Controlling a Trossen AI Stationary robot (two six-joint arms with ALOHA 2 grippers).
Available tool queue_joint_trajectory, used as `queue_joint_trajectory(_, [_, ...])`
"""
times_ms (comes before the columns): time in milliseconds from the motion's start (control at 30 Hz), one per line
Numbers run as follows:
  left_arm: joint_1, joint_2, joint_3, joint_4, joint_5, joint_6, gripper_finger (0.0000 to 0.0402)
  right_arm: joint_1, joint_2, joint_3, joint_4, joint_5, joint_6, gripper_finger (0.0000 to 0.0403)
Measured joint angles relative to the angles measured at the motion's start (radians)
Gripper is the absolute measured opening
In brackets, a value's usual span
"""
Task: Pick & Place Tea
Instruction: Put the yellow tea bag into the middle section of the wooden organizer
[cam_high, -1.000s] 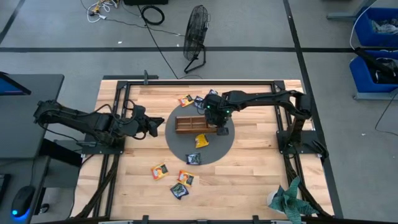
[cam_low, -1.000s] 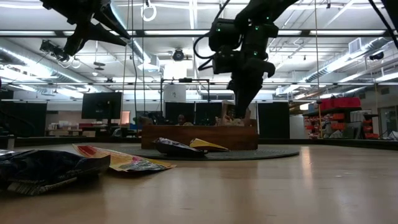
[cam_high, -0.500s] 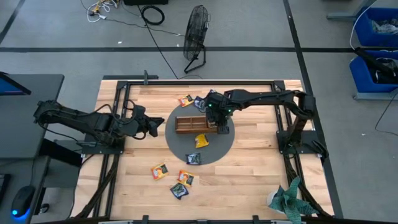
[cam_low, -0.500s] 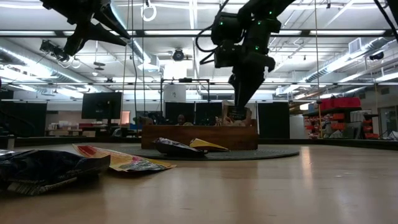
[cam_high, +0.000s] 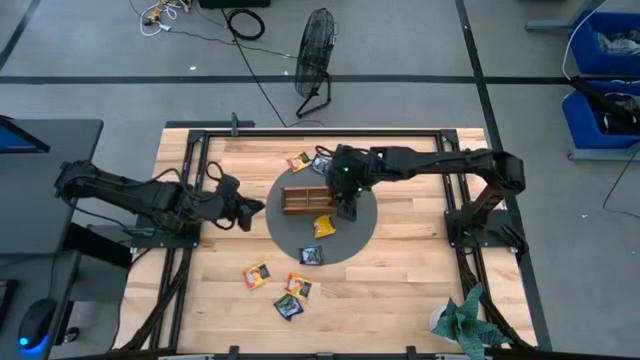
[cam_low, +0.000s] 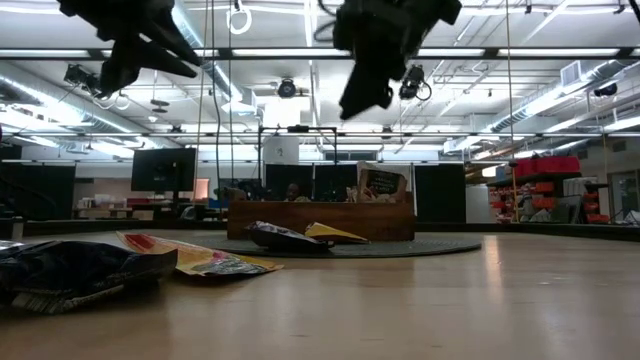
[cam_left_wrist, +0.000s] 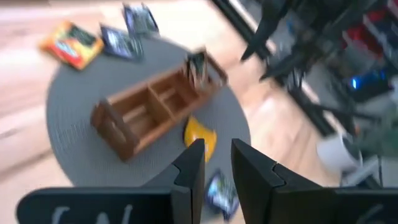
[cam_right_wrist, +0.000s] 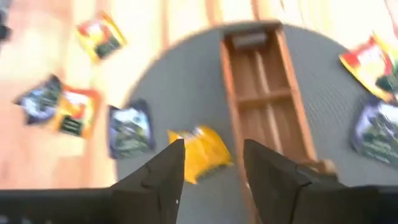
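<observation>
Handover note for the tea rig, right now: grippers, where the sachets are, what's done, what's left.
Right gripper: open, empty, above the grey mat by the tray's right end.
Left gripper: parked off the mat's left edge, holding nothing visible.
Done: one dark sachet stands upright in an end compartment of the wooden tray.
Left: yellow sachet and blue sachet on the mat in front of the tray; three sachets at or behind the mat's back edge; three sachets on the bare wood toward the front.
</observation>
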Motion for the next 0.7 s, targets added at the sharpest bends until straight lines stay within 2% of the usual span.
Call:
queue_joint_trajectory(133, [-0.047,0.001,0.000,-0.061,0.099,-0.014,0.0083,0.044,-0.020,0.000,0.056,-0.026,0.008,0.0144])
queue_joint_trajectory(233, [-0.111,0.001,0.000,-0.090,0.088,-0.036,0.0083,0.077,-0.034,0.000,0.096,-0.026,0.008,0.0101])
queue_joint_trajectory(333, [-0.202,0.001,0.000,-0.101,-0.042,-0.072,0.0083,0.104,-0.046,-0.002,0.144,-0.027,0.000,0.0034])
queue_joint_trajectory(400, [-0.267,0.000,0.000,-0.110,-0.152,-0.095,0.0080,0.117,-0.063,-0.020,0.191,-0.028,-0.008,0.0010])
queue_joint_trajectory(567, [-0.402,0.001,0.000,-0.134,-0.375,-0.115,0.0065,0.127,-0.152,-0.140,0.398,-0.028,0.046,0.0005])
queue_joint_trajectory(700, [-0.460,0.001,0.000,-0.175,-0.429,-0.169,0.0053,0.127,-0.260,-0.287,0.567,0.001,0.116,0.0003])
